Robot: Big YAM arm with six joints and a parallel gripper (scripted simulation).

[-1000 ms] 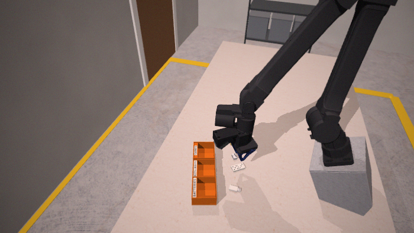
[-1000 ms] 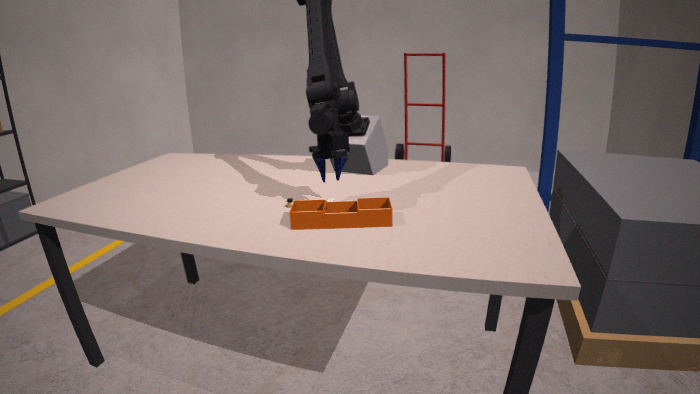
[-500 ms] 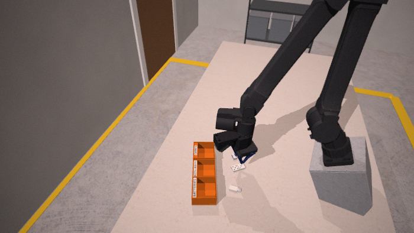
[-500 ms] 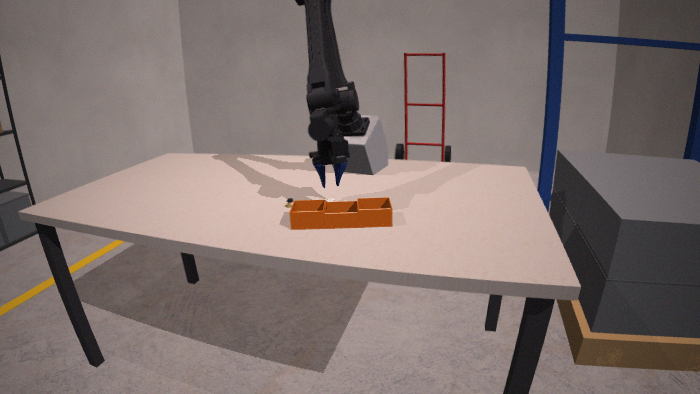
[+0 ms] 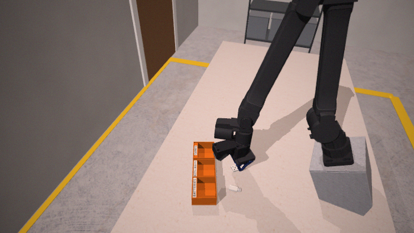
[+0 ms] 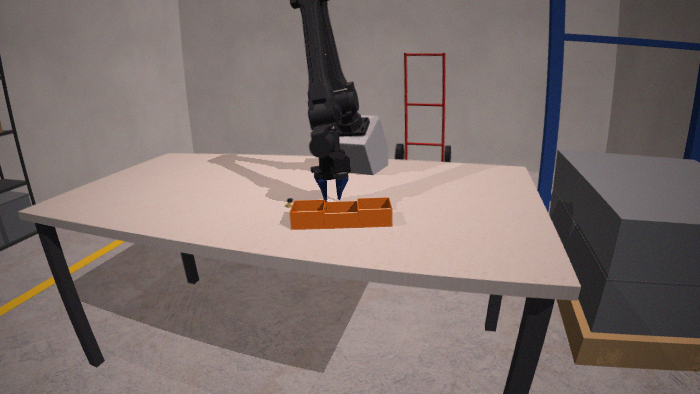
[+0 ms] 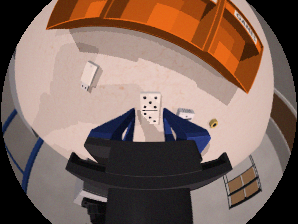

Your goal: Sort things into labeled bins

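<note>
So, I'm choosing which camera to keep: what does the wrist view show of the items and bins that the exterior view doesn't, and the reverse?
Only the wrist view: the white stick with a metal plug, the black spots on the white rectangular domino and a bin label reading GAMES.

Only the exterior view: the plain outer front wall of the orange three-part bin row, and a red metal hand truck.

Both: the orange three-part bin row, and the black pincer with blue fingers, open.

Lying beside three upright, joined orange bins (image 5: 204,201) (image 6: 341,220) (image 7: 245,77): flat white black-spotted rectangular domino (image 5: 234,168) (image 7: 150,101), white USB stick (image 5: 235,188) (image 7: 90,74), small white block (image 7: 186,114), yellow ring (image 6: 288,204) (image 7: 211,121), small black piece (image 6: 290,200).
</note>
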